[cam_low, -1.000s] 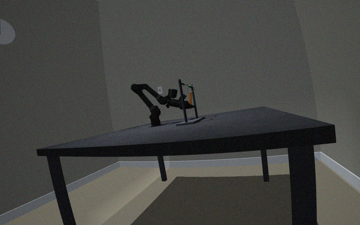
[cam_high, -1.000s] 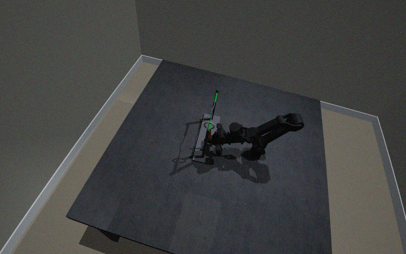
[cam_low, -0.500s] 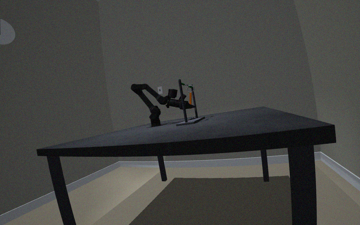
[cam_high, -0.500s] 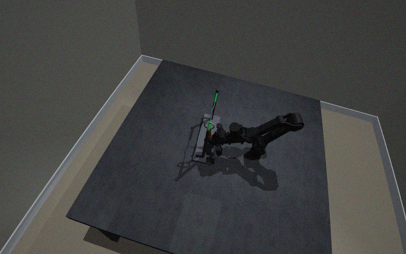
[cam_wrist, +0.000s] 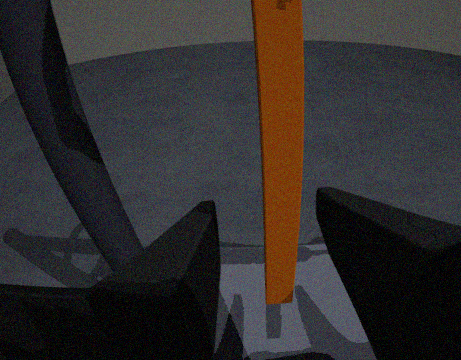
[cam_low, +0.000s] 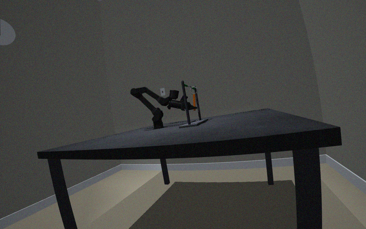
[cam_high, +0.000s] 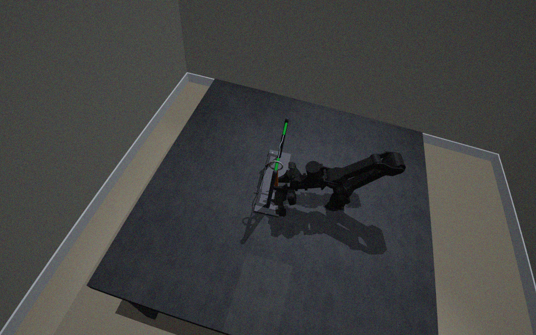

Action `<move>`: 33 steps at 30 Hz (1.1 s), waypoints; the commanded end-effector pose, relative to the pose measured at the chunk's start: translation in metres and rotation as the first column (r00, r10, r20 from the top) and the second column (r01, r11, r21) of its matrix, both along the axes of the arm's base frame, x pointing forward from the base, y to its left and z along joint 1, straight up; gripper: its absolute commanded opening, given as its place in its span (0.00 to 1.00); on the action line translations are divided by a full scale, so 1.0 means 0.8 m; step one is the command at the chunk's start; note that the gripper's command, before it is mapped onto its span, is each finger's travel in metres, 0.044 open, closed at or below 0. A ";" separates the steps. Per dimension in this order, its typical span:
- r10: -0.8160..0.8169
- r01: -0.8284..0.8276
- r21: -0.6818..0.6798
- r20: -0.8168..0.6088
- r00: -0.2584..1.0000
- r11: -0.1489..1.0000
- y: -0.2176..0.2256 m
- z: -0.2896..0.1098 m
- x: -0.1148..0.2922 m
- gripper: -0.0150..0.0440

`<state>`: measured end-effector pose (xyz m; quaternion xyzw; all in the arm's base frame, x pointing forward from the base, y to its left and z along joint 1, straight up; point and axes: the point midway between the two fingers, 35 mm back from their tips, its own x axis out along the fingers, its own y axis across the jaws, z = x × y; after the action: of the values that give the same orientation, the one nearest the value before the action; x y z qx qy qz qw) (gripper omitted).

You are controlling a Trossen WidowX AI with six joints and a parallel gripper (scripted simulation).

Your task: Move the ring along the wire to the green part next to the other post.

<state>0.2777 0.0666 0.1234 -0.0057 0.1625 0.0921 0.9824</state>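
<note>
The ring [cam_high: 282,166] [cam_low: 190,90] hangs around the near green part [cam_high: 276,168] of the wire, beside the near post [cam_high: 270,192] [cam_low: 198,105]. Its orange handle [cam_high: 276,179] [cam_low: 194,99] [cam_wrist: 282,125] hangs down, nearly upright. My gripper [cam_high: 279,182] [cam_low: 195,107] [cam_wrist: 267,208] is open around the lower handle. The wrist view shows a gap between the handle and each finger. The other green part [cam_high: 285,128] [cam_low: 186,85] is by the far post [cam_high: 282,143] [cam_low: 185,102], past the thin grey wire [cam_high: 281,143]. Exact contact between ring and wire is too small to tell.
The posts stand on a pale base plate [cam_high: 266,179] [cam_low: 188,126] [cam_wrist: 245,285] on the dark table [cam_high: 203,208] [cam_low: 249,125]. One post [cam_wrist: 75,185] rises close beside the left finger in the wrist view. The arm reaches in from its base [cam_high: 336,202] [cam_low: 158,122].
</note>
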 end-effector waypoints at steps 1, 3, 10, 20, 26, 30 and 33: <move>-0.006 0.006 0.003 -0.003 1.000 1.000 -0.002 0.002 -0.006 0.53; -0.007 0.007 0.003 -0.003 1.000 1.000 -0.003 0.003 -0.010 0.53; -0.008 0.008 0.003 -0.004 1.000 1.000 -0.005 0.008 -0.022 0.53; -0.010 0.010 0.004 -0.005 1.000 1.000 -0.009 0.011 -0.041 0.53; -0.010 0.010 0.005 -0.005 1.000 1.000 -0.010 0.012 -0.045 0.53; -0.010 0.010 0.005 -0.005 1.000 1.000 -0.010 0.012 -0.045 0.53; -0.010 0.010 0.005 -0.005 1.000 1.000 -0.010 0.012 -0.045 0.53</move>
<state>0.2415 0.0590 0.1335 -0.0043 0.1633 0.0901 0.9824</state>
